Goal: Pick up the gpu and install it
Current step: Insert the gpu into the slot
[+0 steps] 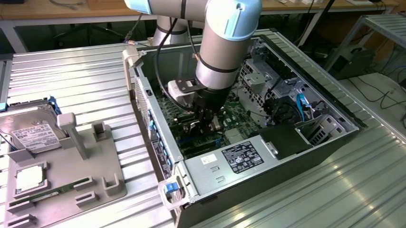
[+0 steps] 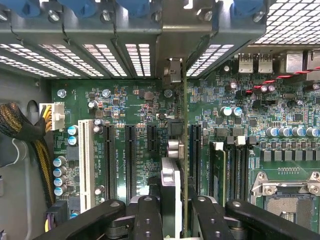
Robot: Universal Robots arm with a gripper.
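While the gripper point(image 2: 172, 210) pinches the gpu point(image 2: 183, 150) edge-on, its bracket meets the rear slot opening point(image 2: 172, 70). Below lies the motherboard point(image 2: 140, 110); keeping the card square looks wise.

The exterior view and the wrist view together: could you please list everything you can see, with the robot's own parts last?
computer case: one, black and silver, open, on the exterior view's right.
motherboard: one, green, inside the case.
gpu: one, thin dark card seen edge-on, held upright over the motherboard slots.
power supply: one, silver with a dark label, at the case's near end.
hard drive: one, silver with a white label, on the grey holder.
grey holder: one, on the exterior view's left.
memory stick: one, green, in the holder.
robot arm: one, silver and blue, reaching into the case.
pincer: one, black, shut on the gpu.
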